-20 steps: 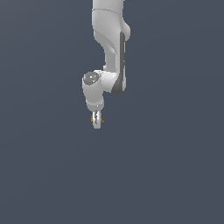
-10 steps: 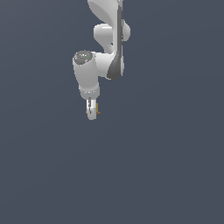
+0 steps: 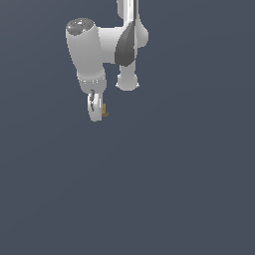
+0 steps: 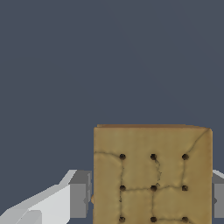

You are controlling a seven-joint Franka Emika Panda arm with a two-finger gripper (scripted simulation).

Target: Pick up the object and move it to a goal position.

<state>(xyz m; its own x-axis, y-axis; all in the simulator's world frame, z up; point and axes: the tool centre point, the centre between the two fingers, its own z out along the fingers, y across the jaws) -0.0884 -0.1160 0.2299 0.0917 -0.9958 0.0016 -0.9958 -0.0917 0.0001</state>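
The object (image 4: 152, 175) fills the lower part of the wrist view, a tan, golden-brown block with a flat face crossed by thin cracks and dotted with a grid of small dark holes, and it sits squarely between the claw's (image 4: 151, 199) two grey fingertips (image 4: 80, 200), one pressed against each side of it. So the claw is clamped onto the block, no gap showing on either flank. Out in the exterior view the same piece shrinks to a tiny golden speck (image 3: 104, 111) peeking out beside the white fingers of the claw (image 3: 95, 112), which points straight down from the wrist; at that size I can't make out its shape or how it is turned, only its colour. Above the claw rises the white arm (image 3: 87, 47), a thick rounded link with a grey cap on top, joined on the exterior view's right to a second white link with a dark band, and that one runs up out of the frame. Around all of it is a plain, flat slate-blue backdrop (image 3: 189, 189), the same in both views, with no shadow under the block and nothing touching it but the fingers.
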